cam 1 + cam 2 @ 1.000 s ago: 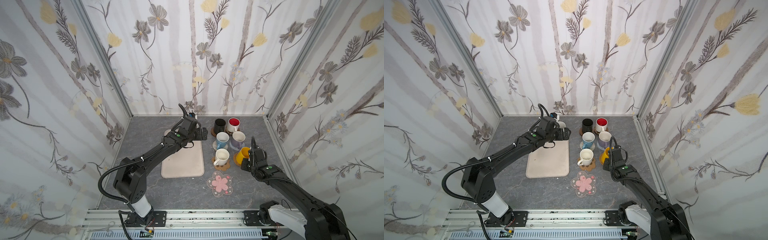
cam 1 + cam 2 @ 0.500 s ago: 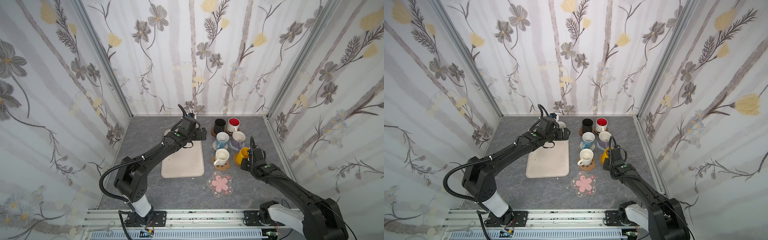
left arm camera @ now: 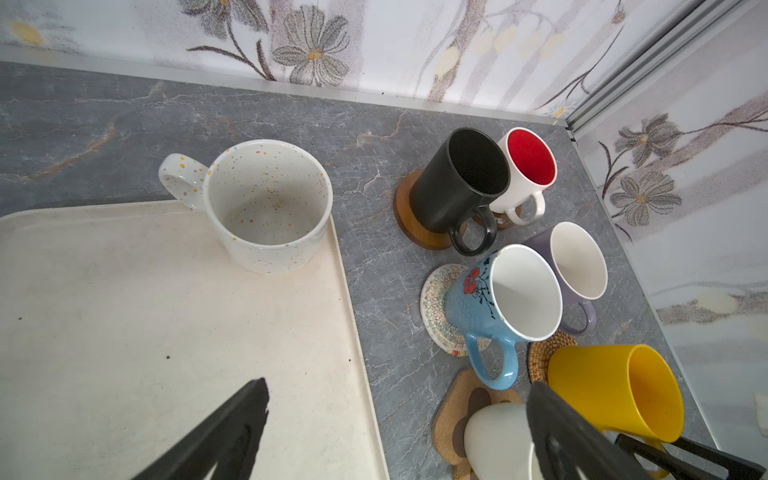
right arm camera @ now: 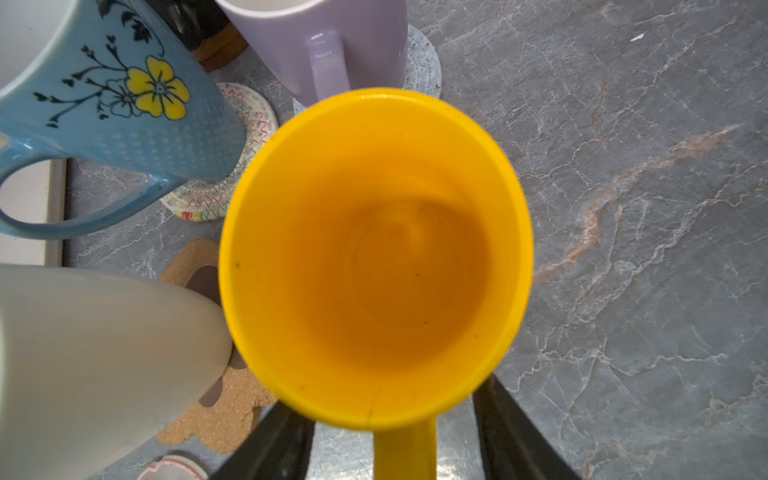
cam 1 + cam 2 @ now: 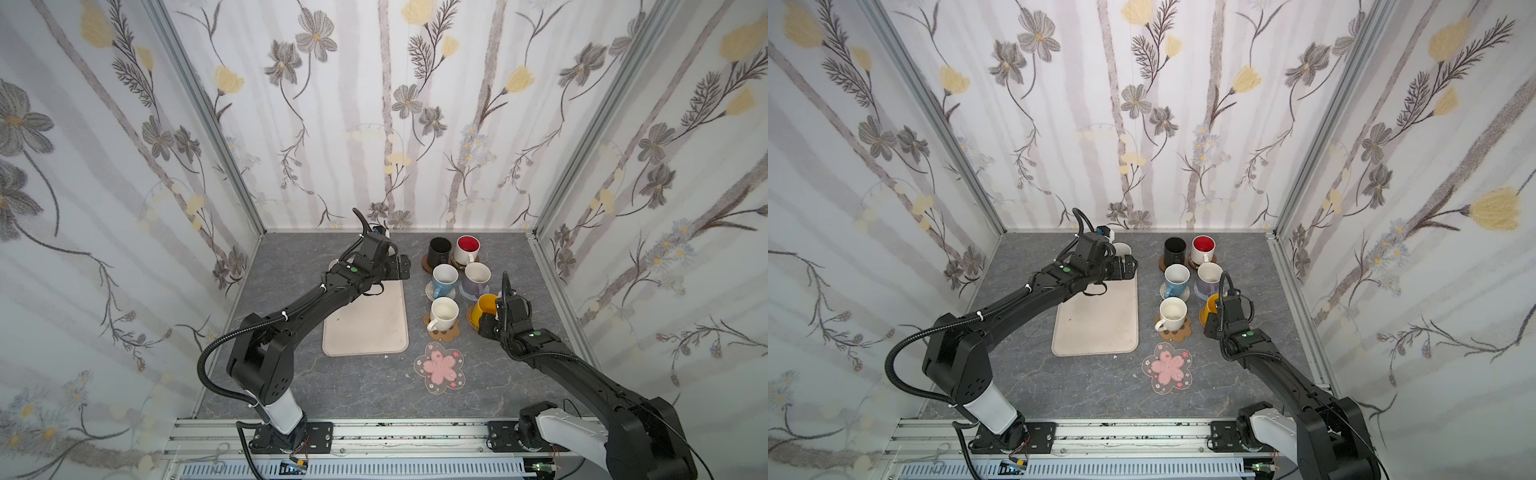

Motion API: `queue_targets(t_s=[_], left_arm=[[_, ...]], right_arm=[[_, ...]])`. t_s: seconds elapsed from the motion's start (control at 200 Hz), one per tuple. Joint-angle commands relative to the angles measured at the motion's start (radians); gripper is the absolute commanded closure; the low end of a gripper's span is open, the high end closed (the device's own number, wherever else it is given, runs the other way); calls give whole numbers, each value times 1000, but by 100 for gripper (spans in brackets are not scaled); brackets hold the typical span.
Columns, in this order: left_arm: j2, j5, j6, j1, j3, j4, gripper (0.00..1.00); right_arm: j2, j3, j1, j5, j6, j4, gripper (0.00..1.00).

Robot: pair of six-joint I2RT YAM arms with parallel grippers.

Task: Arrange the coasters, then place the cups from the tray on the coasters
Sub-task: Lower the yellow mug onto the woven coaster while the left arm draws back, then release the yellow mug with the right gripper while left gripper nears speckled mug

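Note:
The yellow cup [image 4: 374, 257] stands on the tan rattan coaster [image 3: 544, 353]. My right gripper [image 4: 399, 432] is open, one finger on each side of the cup's handle with a gap on both sides. My left gripper [image 3: 398, 388] is open and empty above the far end of the beige tray [image 5: 374, 328]. A speckled off-white cup [image 3: 266, 208] stands at the tray's far corner. Black [image 5: 439, 249], red-inside [image 5: 467, 247], blue [image 5: 444, 279], lilac [image 5: 477, 277] and off-white [image 5: 444, 313] cups sit on coasters. The pink-flower coaster [image 5: 441, 366] lies bare.
The cups stand packed close together between the tray and the right wall [image 5: 552, 266]. The paw-shaped coaster [image 3: 469, 399] nearly touches the rattan one. The back wall [image 3: 374, 87] runs just beyond the speckled cup.
My right gripper's jaws have opened off the yellow cup's handle, and the cup stays on its coaster. The left arm has hardly moved.

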Motion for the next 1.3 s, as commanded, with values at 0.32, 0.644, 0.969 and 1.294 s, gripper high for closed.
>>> queue_targets(t_s=[0.32, 0.644, 0.969, 1.294], left_arm=[[115, 49, 27, 149, 153, 14, 7], [321, 61, 39, 265, 327, 14, 46], [510, 80, 53, 318, 492, 13, 64], [641, 124, 91, 340, 596, 8, 69]], right_arm=[[-114, 28, 1, -55, -51, 3, 18], [-257, 85, 3, -162, -140, -26, 9], [-309, 108, 4, -252, -200, 21, 0], [-256, 134, 4, -282, -200, 53, 0]])
